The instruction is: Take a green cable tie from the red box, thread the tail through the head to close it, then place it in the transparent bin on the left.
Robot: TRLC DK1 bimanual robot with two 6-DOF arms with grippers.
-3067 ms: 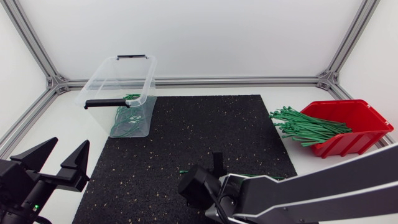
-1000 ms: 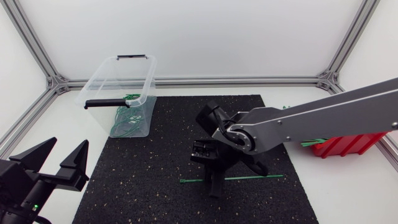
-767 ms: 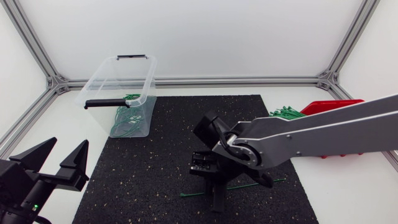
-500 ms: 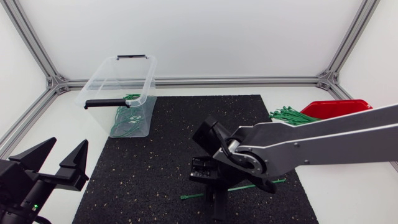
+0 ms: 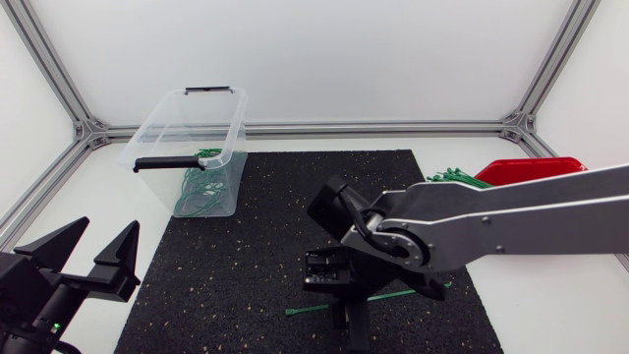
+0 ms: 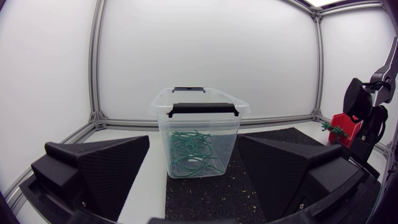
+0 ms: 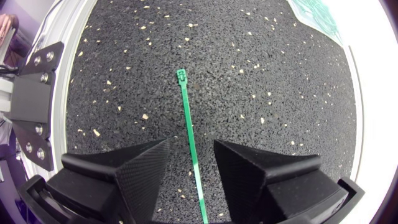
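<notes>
Green cable tie [image 7: 189, 134] lies flat on the black mat [image 5: 246, 236] near its front edge. Long axis runs across the tabletop [image 5: 113, 202], head toward my left arm. Right tool [image 7: 191, 146] straddles the strap, fingers partly open and touching neither side (gap is plain in the wrist view; from overhead the arm hides only part of the tie). Left tool [image 5: 108, 234] sits at the front left, spread wide, holding nothing. Farther back, transparent bin [image 6: 199, 121] holds a tangle of looped ties [image 6: 191, 155]. Red box [image 5: 531, 169] is at the far right, with a sheaf of straight ties [image 5: 452, 177] poking out.
</notes>
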